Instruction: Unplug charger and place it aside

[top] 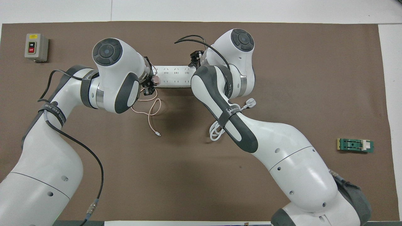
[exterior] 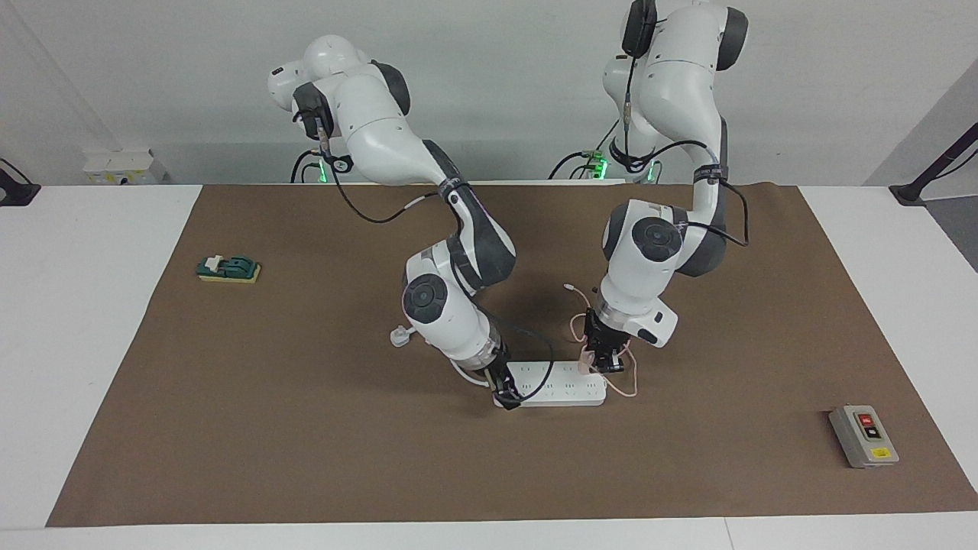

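Observation:
The white power strip [exterior: 561,382] [top: 174,77] lies in the middle of the brown mat. The pale pink charger [exterior: 587,357] [top: 155,81] sits plugged in at the strip's end toward the left arm's end of the table. Its thin pink cable [exterior: 628,388] [top: 151,114] loops on the mat beside it. My left gripper [exterior: 603,362] [top: 150,86] is down at the charger with its fingers closed around it. My right gripper [exterior: 506,395] [top: 194,59] is down on the strip's other end, touching it.
The strip's thick white cord [top: 216,131] and plug [exterior: 399,336] [top: 251,102] lie under the right arm. A grey box with a red button [exterior: 863,435] [top: 36,47] sits toward the left arm's end. A green and yellow block [exterior: 228,267] [top: 355,145] sits toward the right arm's end.

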{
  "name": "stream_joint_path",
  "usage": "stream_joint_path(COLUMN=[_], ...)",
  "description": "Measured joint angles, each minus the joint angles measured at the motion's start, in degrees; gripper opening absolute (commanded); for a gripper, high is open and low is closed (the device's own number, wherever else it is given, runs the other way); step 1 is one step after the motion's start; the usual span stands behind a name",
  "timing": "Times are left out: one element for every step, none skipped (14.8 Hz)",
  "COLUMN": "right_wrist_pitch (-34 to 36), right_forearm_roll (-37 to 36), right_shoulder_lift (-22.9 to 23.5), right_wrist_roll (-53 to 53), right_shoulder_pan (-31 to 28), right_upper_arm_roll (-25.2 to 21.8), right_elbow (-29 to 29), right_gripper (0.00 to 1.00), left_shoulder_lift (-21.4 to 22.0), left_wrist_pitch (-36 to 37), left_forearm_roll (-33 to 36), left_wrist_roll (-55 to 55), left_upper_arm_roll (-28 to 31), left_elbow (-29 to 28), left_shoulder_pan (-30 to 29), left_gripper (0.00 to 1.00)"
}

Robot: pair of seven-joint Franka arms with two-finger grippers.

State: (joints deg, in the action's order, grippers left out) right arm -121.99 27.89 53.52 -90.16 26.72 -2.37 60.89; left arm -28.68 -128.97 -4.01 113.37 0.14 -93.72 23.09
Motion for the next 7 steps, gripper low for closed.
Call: stream_joint_path(right_wrist_pitch=[-0.24,-0.35,-0.35,-0.38,-0.39,-0.39,-0.39], right_forearm_roll=[0.0,0.02,0.03,0.03,0.03,0.03,0.03], right_shoulder_lift=[0.32,0.48,0.49,0.5,0.5,0.45,0.43], right_wrist_roll=[0.0,-0.03,-0.07,-0.12,-0.34,-0.56,-0.8], right_shoulder_pan=[0.02,0.03,0.03,0.02,0.02,0.0,-0.01], right_upper_arm_roll=[0.01,0.01,0.02,0.02,0.02,0.01,0.01], right_elbow=[-0.13,-0.22,-0.24,-0.25,-0.26,-0.26,-0.25], right_gripper=[1.0,1.0,0.99,0.83,0.74,0.65,0.6], left_shoulder_lift=[0.0,0.01,0.01,0.01,0.02,0.02,0.02], left_wrist_pitch=[-0.02,-0.02,-0.03,-0.02,-0.03,-0.03,-0.04], left_forearm_roll=[0.0,0.0,0.0,0.02,0.03,0.05,0.06], left_wrist_roll=[0.0,-0.01,-0.01,-0.01,-0.01,-0.01,-0.01], left_upper_arm_roll=[0.0,0.0,0.0,0.0,0.0,0.0,0.0], left_elbow=[0.0,0.0,-0.01,-0.01,-0.02,-0.02,-0.03], left_shoulder_pan=[0.01,0.01,0.01,0.01,0.02,0.02,0.03], left_gripper=[0.0,0.0,0.0,0.0,0.0,0.0,0.0])
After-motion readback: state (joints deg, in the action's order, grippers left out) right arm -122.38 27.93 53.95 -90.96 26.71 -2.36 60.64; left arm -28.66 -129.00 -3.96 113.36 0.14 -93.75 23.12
